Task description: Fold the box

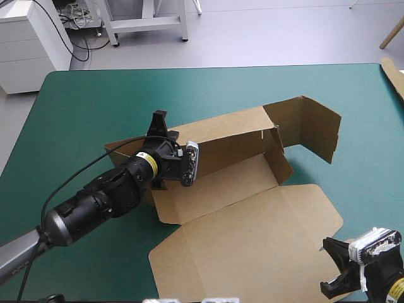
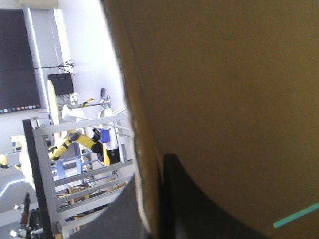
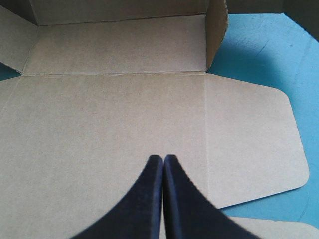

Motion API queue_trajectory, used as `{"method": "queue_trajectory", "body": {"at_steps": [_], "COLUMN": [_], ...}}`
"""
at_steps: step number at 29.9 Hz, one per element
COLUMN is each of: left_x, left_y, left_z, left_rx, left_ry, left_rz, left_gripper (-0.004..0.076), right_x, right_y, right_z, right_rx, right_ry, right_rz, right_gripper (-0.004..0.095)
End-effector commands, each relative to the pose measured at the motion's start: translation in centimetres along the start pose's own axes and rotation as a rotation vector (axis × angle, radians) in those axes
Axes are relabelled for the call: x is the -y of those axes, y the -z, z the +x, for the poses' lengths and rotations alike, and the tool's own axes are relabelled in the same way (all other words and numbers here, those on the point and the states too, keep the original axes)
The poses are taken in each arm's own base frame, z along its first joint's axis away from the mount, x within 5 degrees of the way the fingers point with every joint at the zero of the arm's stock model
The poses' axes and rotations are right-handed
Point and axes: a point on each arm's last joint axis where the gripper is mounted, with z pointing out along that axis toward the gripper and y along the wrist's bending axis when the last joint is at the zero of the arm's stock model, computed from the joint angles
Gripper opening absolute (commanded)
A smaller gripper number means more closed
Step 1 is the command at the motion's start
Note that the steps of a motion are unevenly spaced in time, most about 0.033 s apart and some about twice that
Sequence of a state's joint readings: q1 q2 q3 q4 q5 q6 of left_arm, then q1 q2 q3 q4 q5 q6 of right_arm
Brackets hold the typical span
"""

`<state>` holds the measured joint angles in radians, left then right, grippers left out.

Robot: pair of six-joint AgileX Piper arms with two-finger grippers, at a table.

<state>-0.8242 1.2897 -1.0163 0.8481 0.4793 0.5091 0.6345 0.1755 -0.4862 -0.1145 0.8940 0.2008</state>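
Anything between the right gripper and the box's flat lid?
Nothing visible. The right gripper, shut, is over the near part of the flat lid of the box. Only bare board lies ahead, up to the raised wall. The left gripper grips that wall, off to the side.

box point(image 1: 252, 214): the lid's near edge is cut off at the high view's bottom; the raised wall's left end is hidden behind the left arm point(image 1: 107, 196).
box, left wrist view: a blurred brown sheet across most of the view; which panel cannot be told.
left claw point(image 1: 158, 121): almost all of it shows at the wall.
right claw point(image 3: 163, 162): cut off by the high view's corner.
worktop point(image 2: 296, 216): a mere teal-green sliver in the left wrist view.
strip point(image 1: 392, 74): pale board at the worktop's right edge, cut off.
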Motion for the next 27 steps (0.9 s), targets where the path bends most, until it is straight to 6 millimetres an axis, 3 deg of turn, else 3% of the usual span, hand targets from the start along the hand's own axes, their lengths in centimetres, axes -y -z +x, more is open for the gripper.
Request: {"method": "queue_trajectory", "body": {"at_steps": [1,6,10,19,27], "left_x": [-1.1,-1.4,-1.9,1.0,1.3], "left_y": [1.8,1.7,1.5,0.5,0.4], "left_z": [-0.5,-0.1,0.5,0.6,0.5], "left_rx": [0.076,0.060,0.086,0.111,0.128], "left_ry": [-0.067,-0.145,-0.075,0.076,0.145], "left_rz": [-0.109,-0.148,-0.177,-0.092,-0.085], "left_gripper": [-0.0008,-0.0008,-0.0008,-0.0008,-0.0008], "right_x": [-0.1,-0.1,-0.1,-0.1,-0.1], "right_y": [0.4,0.4,0.4,0.4,0.4], "right_z": [-1.3,-1.3,-1.3,-1.2,-1.2], "right_rx": [0.083,0.083,0.083,0.079,0.080], "right_ry": [0.003,-0.006,-0.031,-0.028,-0.026], "right_rz": [-0.008,-0.008,-0.009,-0.005,-0.003], "right_gripper": [-0.0021,-0.0021,-0.0021,-0.0020,-0.0018]}}
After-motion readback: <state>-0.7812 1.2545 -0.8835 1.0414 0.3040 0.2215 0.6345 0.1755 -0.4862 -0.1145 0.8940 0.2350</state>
